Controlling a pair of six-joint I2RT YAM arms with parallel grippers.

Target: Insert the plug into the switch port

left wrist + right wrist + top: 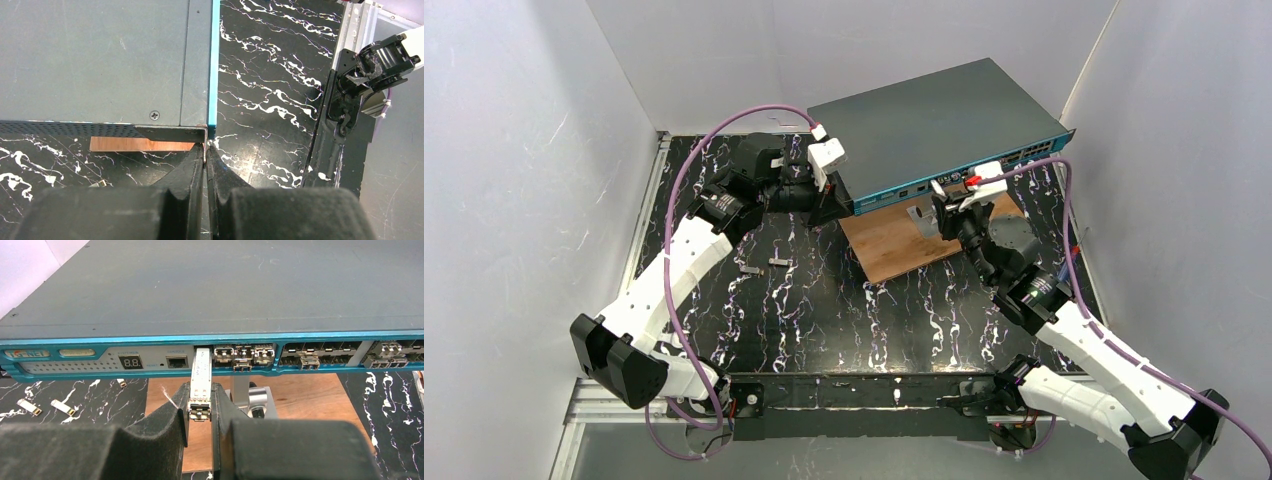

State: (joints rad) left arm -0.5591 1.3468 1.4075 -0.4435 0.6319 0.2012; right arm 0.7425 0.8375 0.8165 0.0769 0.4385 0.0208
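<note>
The switch (934, 125) is a wide dark grey box with a teal front strip (150, 340), held up above a brown wooden board (904, 240). My right gripper (200, 402) is shut on the plug (201, 382), a small silver module whose front end reaches the teal strip just right of the console socket (176, 361). Whether it is inside a port I cannot tell. My left gripper (206, 152) is shut on the thin metal mounting bracket (172, 132) at the switch's left front corner; it also shows in the top view (829, 190).
Spare silver modules lie on the black marbled table (764, 265), also at the left of the right wrist view (45, 407). A metal post fixture (257, 400) stands on the board under the switch front. White walls surround the table closely.
</note>
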